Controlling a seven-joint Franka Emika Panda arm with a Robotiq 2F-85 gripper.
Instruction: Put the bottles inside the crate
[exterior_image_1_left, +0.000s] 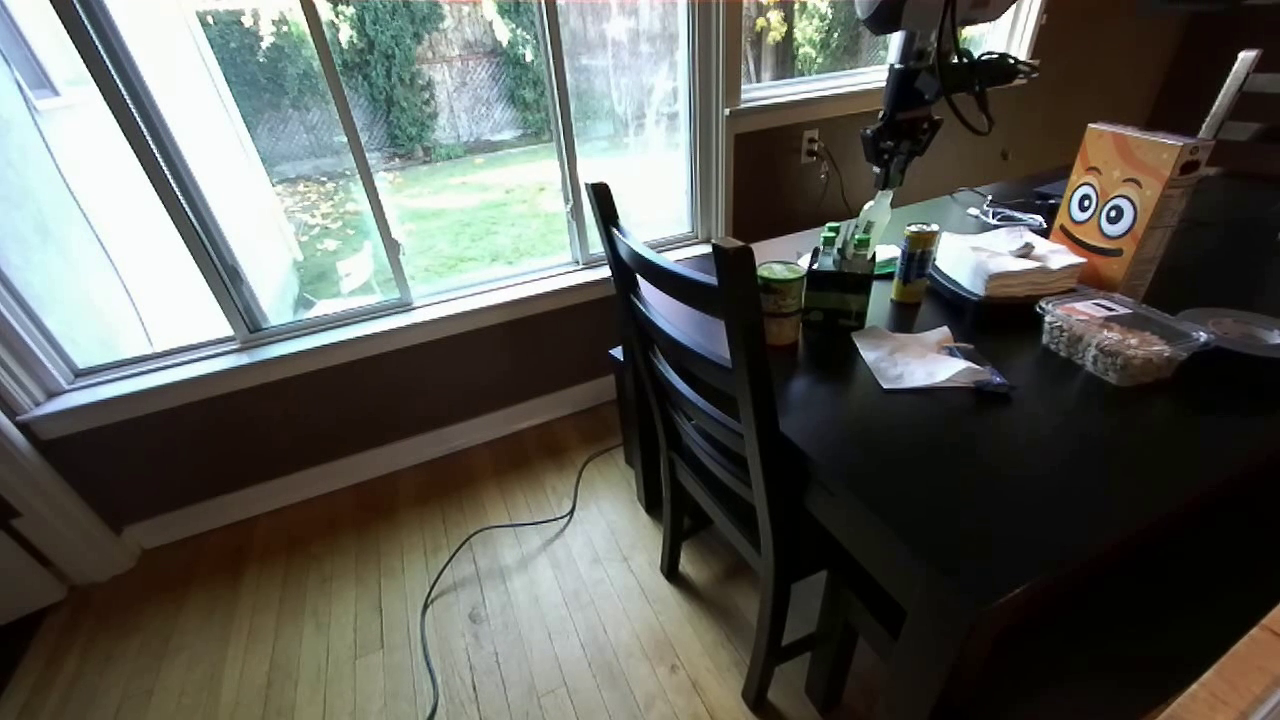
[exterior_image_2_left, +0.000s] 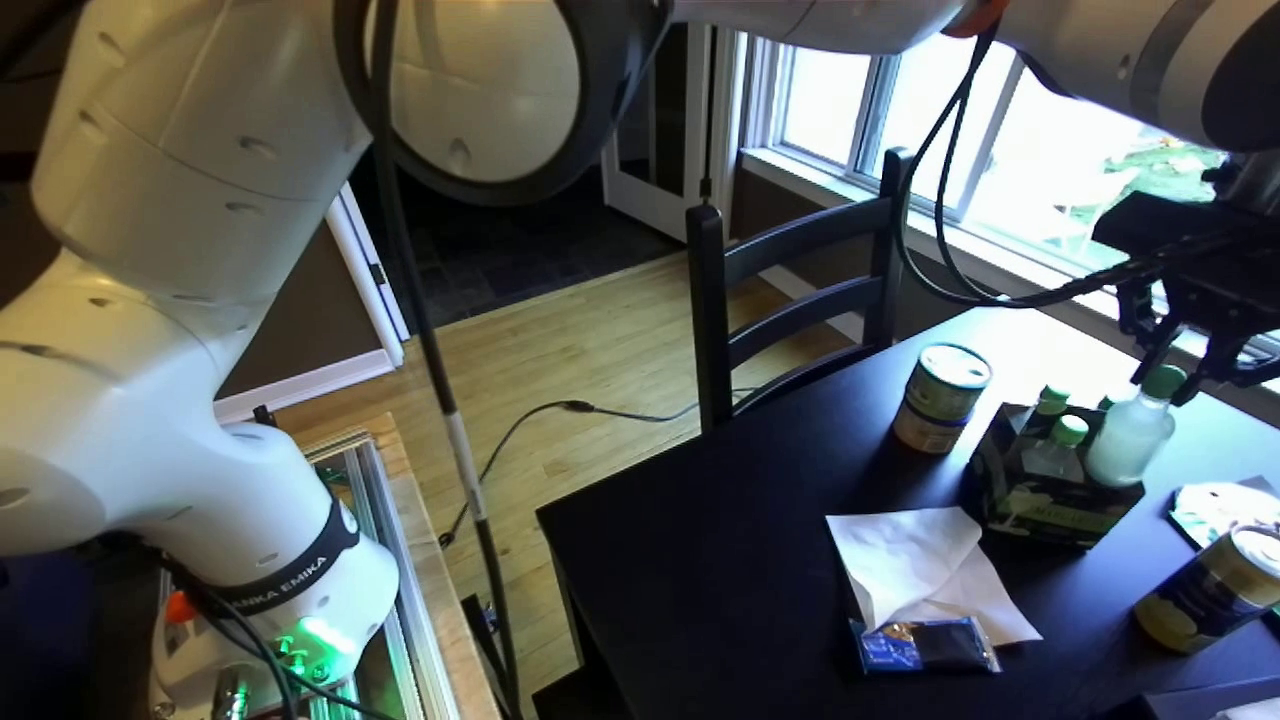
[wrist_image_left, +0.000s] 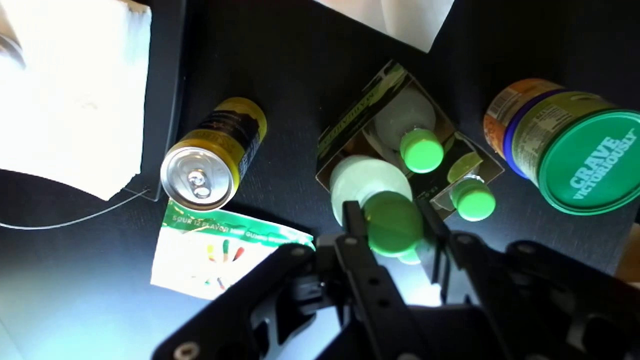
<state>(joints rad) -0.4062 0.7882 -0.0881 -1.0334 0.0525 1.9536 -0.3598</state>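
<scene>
Above the crate (exterior_image_2_left: 1050, 512), the gripper (wrist_image_left: 390, 215) pinches a tilted bottle (exterior_image_2_left: 1128, 447) by its green cap (wrist_image_left: 393, 226), base hidden from me by crate wall.

On the table (exterior_image_2_left: 720, 560), in both exterior views, the crate (exterior_image_2_left: 1055, 512) in which bottles (exterior_image_2_left: 1069, 432) are stood is flanked by a container (exterior_image_2_left: 940, 397) at left and a can (exterior_image_2_left: 1210, 590) at right, with paper (exterior_image_2_left: 905, 562) laid before it.
</scene>
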